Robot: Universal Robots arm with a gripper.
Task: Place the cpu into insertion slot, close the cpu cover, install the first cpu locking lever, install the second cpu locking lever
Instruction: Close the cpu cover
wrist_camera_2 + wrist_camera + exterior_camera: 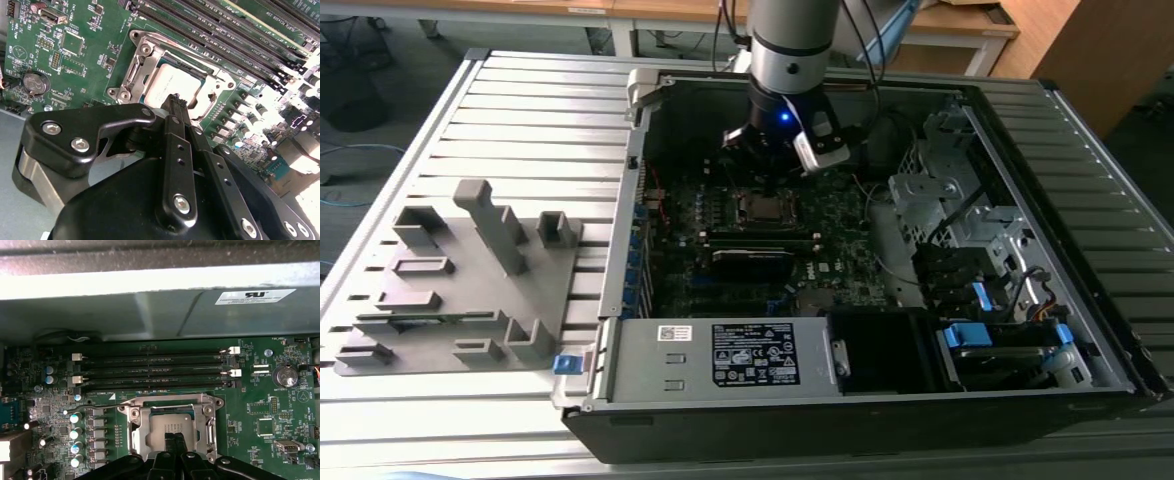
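The cpu (170,80) lies flat in the insertion slot (141,49), grey metal face up, on the green board. The silvery cpu cover (214,80) lies down around its edges. My gripper (175,100) hangs just above the cpu's near edge, black fingers pressed together with nothing between them. In the first wrist view the fingertips (170,438) overlap the cpu (167,424) inside the cover (172,404). In the exterior view the gripper (767,172) sits over the insertion slot (761,208) inside the open computer case. I cannot tell how the locking levers stand.
Long black memory slots (150,371) run beside the socket. A row of capacitors (75,432) and a coin battery (286,375) flank it. The case walls (634,215) surround the board. A grey fixture block (460,275) stands on the slatted table at the exterior view's left.
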